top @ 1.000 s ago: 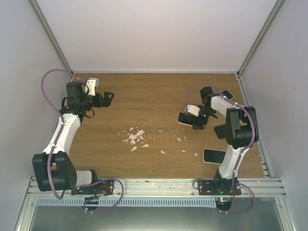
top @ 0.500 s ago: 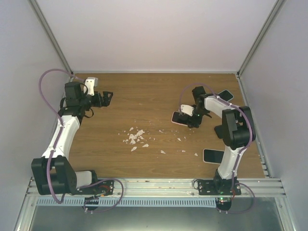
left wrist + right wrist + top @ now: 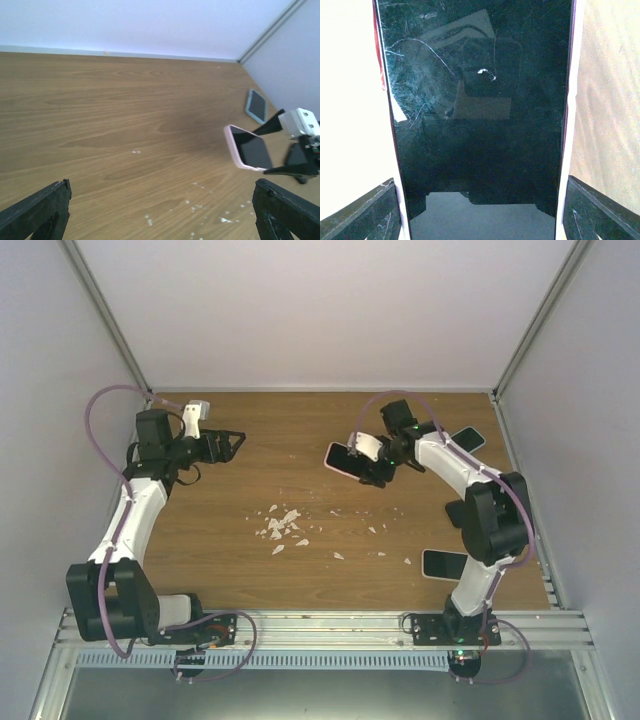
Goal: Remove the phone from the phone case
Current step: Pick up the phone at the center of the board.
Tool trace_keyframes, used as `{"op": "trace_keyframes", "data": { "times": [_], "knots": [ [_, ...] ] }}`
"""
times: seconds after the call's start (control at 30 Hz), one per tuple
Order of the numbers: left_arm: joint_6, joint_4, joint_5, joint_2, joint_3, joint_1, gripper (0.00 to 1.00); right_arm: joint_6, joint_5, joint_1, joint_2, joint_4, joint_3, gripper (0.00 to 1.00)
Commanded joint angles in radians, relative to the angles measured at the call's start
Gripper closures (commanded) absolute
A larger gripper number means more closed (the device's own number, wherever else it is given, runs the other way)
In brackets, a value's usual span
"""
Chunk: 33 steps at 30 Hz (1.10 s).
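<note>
One view alone, right wrist, shows scratches across the phone (image 3: 480, 115).

We see a wooden table (image 3: 300, 420) between white walls. In the upper left of the frame the left gripper (image 3: 232, 443) has its jaws apart and there is nothing between them. A little right of the centre, in the upper half, the right gripper (image 3: 366, 464) grips one end of the phone (image 3: 342, 457), which sits in its pink case (image 3: 333, 466). White scraps (image 3: 281, 525) lie scattered in the middle of the table. A second phone (image 3: 468, 438) lies at the upper right, and a third phone (image 3: 444, 563) at the lower right.
</note>
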Motion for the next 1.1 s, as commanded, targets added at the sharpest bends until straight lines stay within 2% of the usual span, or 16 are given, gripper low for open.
{"op": "trace_keyframes", "data": {
  "times": [0.0,0.17,0.33,0.67,0.93,1.07],
  "knots": [
    [-0.126,0.122,0.177,0.04,-0.024,-0.016,0.01,0.11,-0.055,0.08,-0.055,0.094,0.083,0.43],
    [-0.25,0.189,0.269,0.124,-0.011,-0.088,0.01,0.165,-0.023,0.156,-0.056,0.147,0.15,0.43],
    [-0.3,0.213,0.265,0.185,0.015,-0.175,0.06,0.203,0.015,0.216,-0.057,0.177,0.197,0.44],
    [-0.385,0.276,0.278,0.253,0.048,-0.232,0.17,0.225,0.106,0.296,-0.062,0.215,0.219,0.44],
    [-0.449,0.324,0.311,0.283,0.058,-0.236,0.37,0.258,0.097,0.309,-0.084,0.23,0.233,0.43],
    [-0.493,0.356,0.357,0.288,0.062,-0.238,0.51,0.269,0.075,0.31,-0.096,0.235,0.231,0.43]
  ]
}}
